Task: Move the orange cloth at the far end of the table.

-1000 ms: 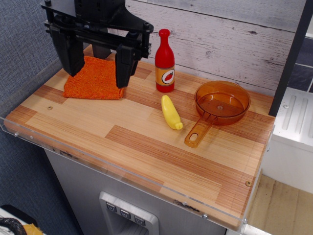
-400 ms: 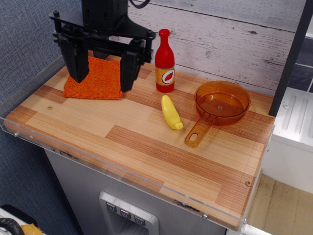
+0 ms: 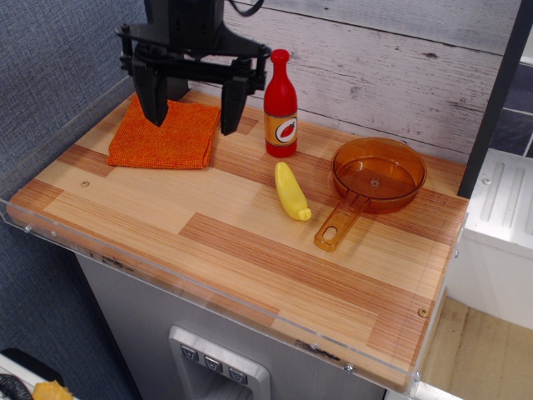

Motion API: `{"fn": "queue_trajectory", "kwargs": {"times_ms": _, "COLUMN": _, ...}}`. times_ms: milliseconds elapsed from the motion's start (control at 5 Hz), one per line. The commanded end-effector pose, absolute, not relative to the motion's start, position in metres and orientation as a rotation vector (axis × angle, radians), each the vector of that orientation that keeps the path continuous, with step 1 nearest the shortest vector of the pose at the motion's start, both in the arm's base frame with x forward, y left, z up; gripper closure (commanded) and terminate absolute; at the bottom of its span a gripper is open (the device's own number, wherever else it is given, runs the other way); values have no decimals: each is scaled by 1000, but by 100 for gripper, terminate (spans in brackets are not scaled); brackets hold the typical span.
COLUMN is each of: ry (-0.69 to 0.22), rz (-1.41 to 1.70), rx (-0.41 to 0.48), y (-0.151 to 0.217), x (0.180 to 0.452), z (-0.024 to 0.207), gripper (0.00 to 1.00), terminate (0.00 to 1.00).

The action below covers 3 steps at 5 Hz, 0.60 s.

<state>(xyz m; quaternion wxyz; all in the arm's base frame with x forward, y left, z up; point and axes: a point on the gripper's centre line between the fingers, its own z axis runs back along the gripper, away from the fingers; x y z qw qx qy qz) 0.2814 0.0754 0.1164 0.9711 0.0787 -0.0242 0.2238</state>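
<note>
The orange cloth [image 3: 163, 136] lies flat at the back left of the wooden table [image 3: 241, 250], near the wall. My black gripper [image 3: 192, 117] hangs over the cloth's far right part with its two fingers wide apart. The left finger [image 3: 154, 100] is over the cloth. The right finger [image 3: 231, 107] is over the cloth's right edge. The gripper holds nothing. I cannot tell whether the fingertips touch the cloth.
A red bottle [image 3: 281, 107] stands just right of the gripper. A yellow banana-like piece [image 3: 291, 192] lies at mid-table. An amber-orange pan [image 3: 371, 182] sits at the right with its handle toward the front. A clear acrylic edge [image 3: 50, 229] runs along the front.
The gripper has moved back toward the wall and to the right, looking smaller and lower over the cloth's far part. It stays open. The cloth has not moved.
</note>
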Motion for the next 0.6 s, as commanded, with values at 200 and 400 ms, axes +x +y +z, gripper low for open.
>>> {"fn": "queue_trajectory", "kwargs": {"times_ms": 200, "ry": -104, "rz": 624, "rx": 184, "y": 153, "x": 336, "z": 84, "gripper": 0, "terminate": 0}}
{"fn": "queue_trajectory", "kwargs": {"times_ms": 400, "ry": -112, "rz": 627, "rx": 177, "y": 169, "x": 345, "z": 74, "gripper": 0, "terminate": 0}}
